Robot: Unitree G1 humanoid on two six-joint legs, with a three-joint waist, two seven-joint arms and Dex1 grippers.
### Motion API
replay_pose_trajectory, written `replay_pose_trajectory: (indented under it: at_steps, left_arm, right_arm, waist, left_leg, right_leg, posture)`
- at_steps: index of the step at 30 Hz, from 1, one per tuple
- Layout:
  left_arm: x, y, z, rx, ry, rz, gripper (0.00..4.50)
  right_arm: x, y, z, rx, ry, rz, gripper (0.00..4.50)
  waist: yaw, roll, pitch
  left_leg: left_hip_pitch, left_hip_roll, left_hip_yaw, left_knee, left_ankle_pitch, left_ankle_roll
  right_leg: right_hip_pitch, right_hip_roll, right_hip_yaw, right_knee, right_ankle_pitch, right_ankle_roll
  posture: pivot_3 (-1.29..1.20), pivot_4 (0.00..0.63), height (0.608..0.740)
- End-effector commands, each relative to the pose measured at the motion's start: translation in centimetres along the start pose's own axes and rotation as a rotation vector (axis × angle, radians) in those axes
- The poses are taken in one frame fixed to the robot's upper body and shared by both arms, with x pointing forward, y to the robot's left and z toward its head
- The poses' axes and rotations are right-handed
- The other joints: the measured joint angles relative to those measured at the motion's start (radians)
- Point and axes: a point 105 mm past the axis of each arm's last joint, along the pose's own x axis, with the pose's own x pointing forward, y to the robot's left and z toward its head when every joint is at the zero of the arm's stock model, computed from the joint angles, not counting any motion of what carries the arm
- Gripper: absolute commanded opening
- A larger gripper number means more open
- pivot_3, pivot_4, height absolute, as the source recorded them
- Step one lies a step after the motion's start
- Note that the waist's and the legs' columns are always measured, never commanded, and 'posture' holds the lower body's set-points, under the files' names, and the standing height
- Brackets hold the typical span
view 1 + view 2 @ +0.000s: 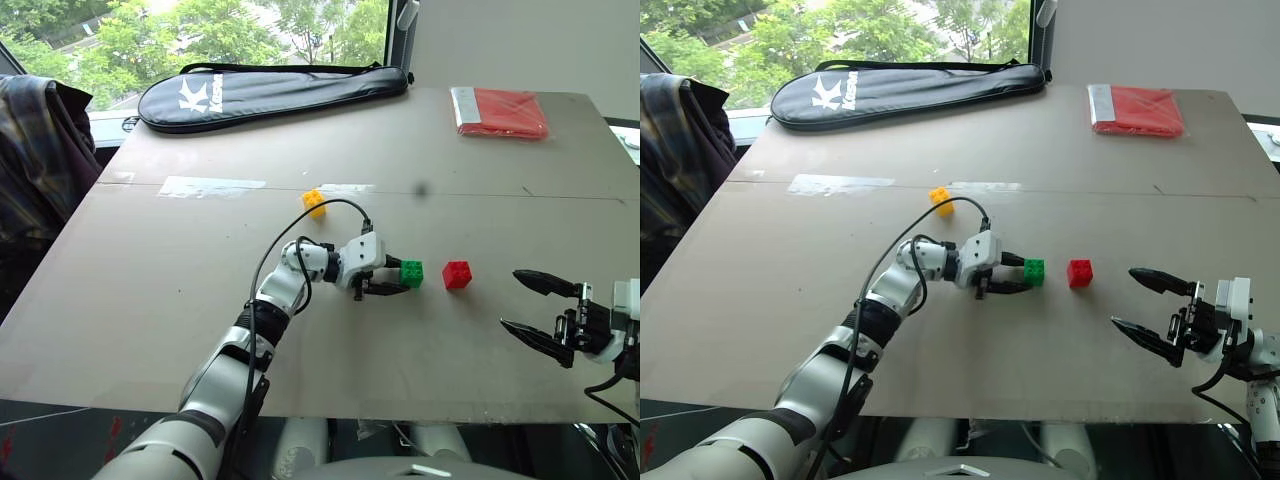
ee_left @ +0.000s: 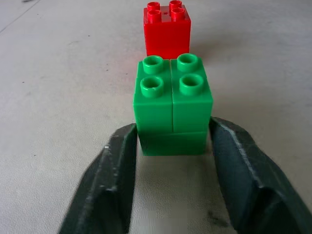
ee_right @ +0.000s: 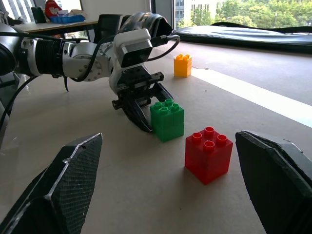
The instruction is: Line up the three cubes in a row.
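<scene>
While the green studded plastic cube (image 1: 411, 272) sits at nine o'clock beside the red studded plastic cube (image 1: 457, 274), starting a row, the left gripper (image 1: 398, 277) brackets it, fingers barely parted, seemingly releasing. Yellow studded plastic cube (image 1: 314, 201): eleven o'clock, well apart, unplaced; right gripper (image 1: 537, 311): spread wide, empty, waiting at four o'clock.

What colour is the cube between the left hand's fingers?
Green, clearest in the left wrist view.

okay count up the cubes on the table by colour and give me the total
Yellow cube: 1
Green cube: 1
Red cube: 1
Total: 3 cubes
</scene>
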Motion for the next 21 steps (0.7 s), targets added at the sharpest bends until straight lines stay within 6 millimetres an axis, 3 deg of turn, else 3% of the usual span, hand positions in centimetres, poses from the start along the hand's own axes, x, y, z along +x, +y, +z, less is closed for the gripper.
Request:
replay_pose_trajectory:
  at_steps: [1, 2, 3, 10, 17, 21]
  left_arm:
    - [0.0, -0.1, 0.2, -0.001, -0.010, -0.008, 3.76]
    - [-0.1, 0.0, 0.1, 0.007, 0.000, -0.005, 4.39]
    - [-0.3, 0.4, 0.1, 0.025, 0.006, 0.016, 4.47]
    - [-2.5, 1.6, 1.6, 0.065, -0.040, 0.108, 4.47]
    - [-9.2, -0.4, 4.3, 0.067, -0.006, 0.179, 4.47]
    - [-13.7, 0.3, 5.2, -0.078, -0.117, 0.472, 4.47]
  right_arm:
    - [-0.6, -0.3, 0.6, -0.043, -0.004, -0.015, 4.50]
    - [-0.7, -0.3, 0.6, -0.043, -0.002, -0.014, 4.50]
    - [-0.7, -0.3, 0.5, -0.045, 0.000, -0.013, 4.50]
    - [-0.8, -0.4, 0.5, -0.051, 0.002, -0.007, 4.50]
    - [-0.8, -0.3, 0.7, -0.048, -0.014, 0.020, 4.50]
    - [-0.3, -0.9, 1.1, -0.043, -0.059, -0.010, 4.50]
  waist:
    - [0.000, 0.000, 0.000]
    - [0.000, 0.000, 0.000]
    - [0.000, 0.000, 0.000]
    - [-0.004, 0.000, 0.000]
    - [-0.016, 0.001, 0.000]
    - [-0.014, 0.001, 0.000]
  left_leg:
    - [0.000, 0.000, 0.000, 0.000, 0.000, 0.000]
    - [0.000, 0.000, 0.000, 0.000, 0.000, 0.000]
    - [0.000, 0.000, 0.000, 0.000, 0.000, 0.000]
    - [0.000, 0.000, 0.000, 0.000, 0.000, 0.000]
    - [0.001, 0.002, -0.004, -0.001, 0.000, 0.000]
    - [0.002, 0.002, -0.005, 0.000, 0.000, 0.000]
  right_leg:
    - [0.000, 0.000, 0.000, 0.000, 0.000, 0.000]
    - [0.000, 0.000, 0.000, 0.000, 0.000, 0.000]
    - [0.000, 0.000, 0.000, 0.000, 0.000, 0.000]
    - [0.000, 0.000, 0.000, 0.001, 0.000, 0.000]
    - [0.000, 0.000, 0.000, 0.002, 0.000, 0.000]
    - [0.001, -0.002, 0.001, 0.002, 0.000, 0.000]
  posture:
    - [0.00, 0.150, 0.708]
    - [0.00, 0.150, 0.708]
    - [0.00, 0.150, 0.708]
    - [0.00, 0.150, 0.708]
    - [0.00, 0.150, 0.708]
    - [0.00, 0.150, 0.708]
